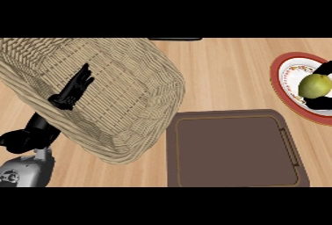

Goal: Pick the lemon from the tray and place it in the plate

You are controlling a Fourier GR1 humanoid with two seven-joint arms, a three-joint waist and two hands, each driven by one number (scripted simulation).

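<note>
"At the near edge of the counter, what lies there?"

"One flat dark-brown rectangular tray (233,149), bare, on the pale wooden counter (227,74). Left of it, one big woven wicker basket (130,88) lies tipped. The robot's left hand (73,90) shows against the basket's side, fingers straight and close together. Whether it touches, I cannot tell."

"And the fruit?"

"Farther off, at the right edge: one yellow-green lemon (315,85) over the one white round plate with a red rim (280,83). The right hand (321,103) is curled about the lemon, dark fingers showing above and below it."

"So which step?"

"The setting-down, I judge; the picking is done. Next the hand must bring the lemon onto the plate's face, if it isn't resting there, then uncurl and draw away without rolling it. The count: one of each thing, two hands."
</note>
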